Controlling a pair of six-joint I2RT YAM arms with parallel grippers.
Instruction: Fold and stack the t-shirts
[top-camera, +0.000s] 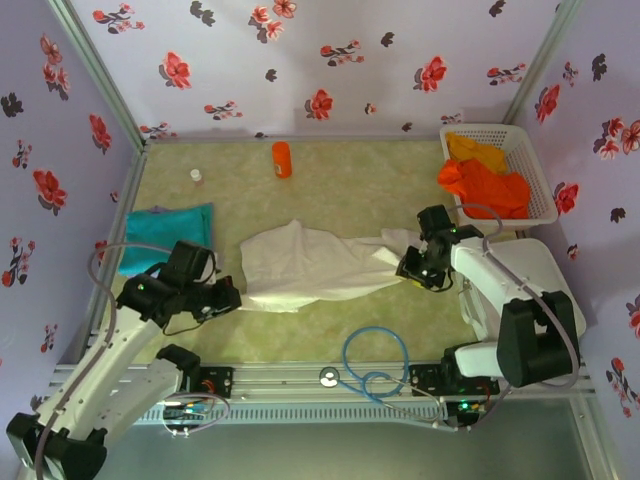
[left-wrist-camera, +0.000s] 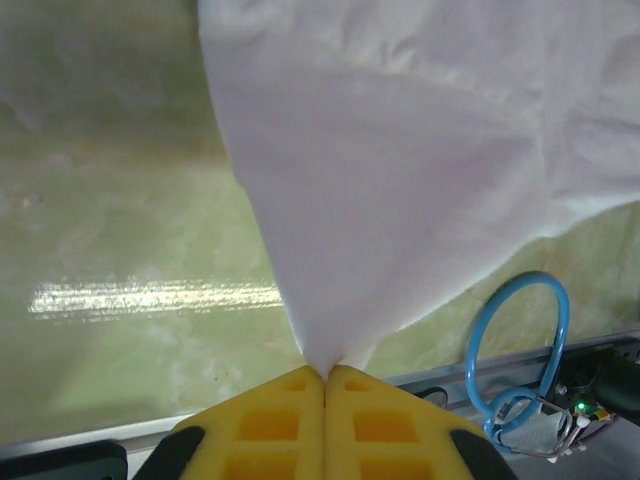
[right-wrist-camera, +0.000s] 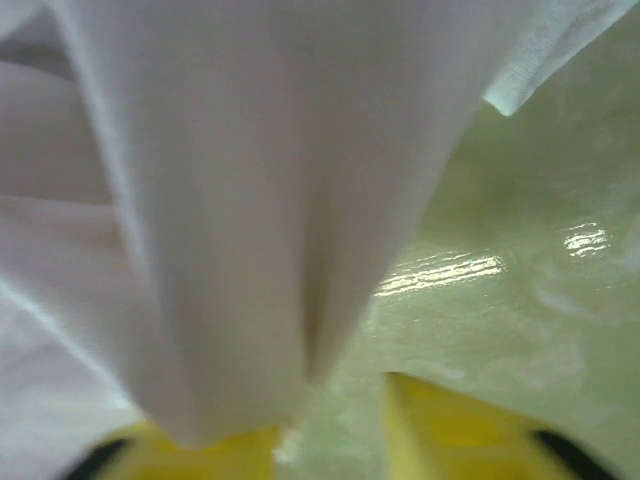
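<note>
Bottle (top-camera: 282, 159), maybe vial (top-camera: 196, 176), beyond white t-shirt (top-camera: 310, 265)

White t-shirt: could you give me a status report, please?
Left hand shut on white t-shirt. Right hand open, cloth draped over it. Blue cable by front rail, apart.

Orange bottle (top-camera: 282, 159), white basket (top-camera: 538, 180), blue cable (left-wrist-camera: 530, 278)

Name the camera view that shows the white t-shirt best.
Top external: the whole white t-shirt, stretched out. Left wrist catches a corner pinched by the left gripper; right wrist, a blurred close-up fold.
</note>
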